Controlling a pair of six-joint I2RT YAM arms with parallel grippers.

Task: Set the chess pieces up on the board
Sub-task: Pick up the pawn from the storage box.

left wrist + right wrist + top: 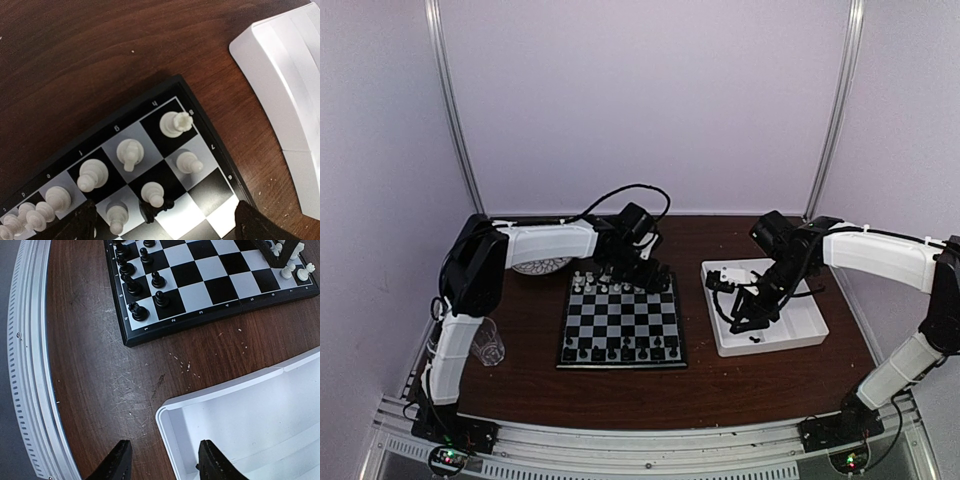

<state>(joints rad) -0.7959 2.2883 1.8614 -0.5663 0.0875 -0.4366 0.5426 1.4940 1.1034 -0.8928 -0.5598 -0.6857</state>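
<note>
The board lies mid-table, with white chess pieces along its far rows and black ones along its near rows. My left gripper hovers over the board's far right corner. In the left wrist view it is open wide above a standing white pawn; a small dark shape that I cannot identify lies against the pawn's base. A white rook stands on the corner square. My right gripper is open and empty, straddling the white tray's corner.
The white tray sits right of the board and holds a small black piece. A patterned plate lies under the left arm. A clear glass stands left of the board. The grey table rail runs along the near edge.
</note>
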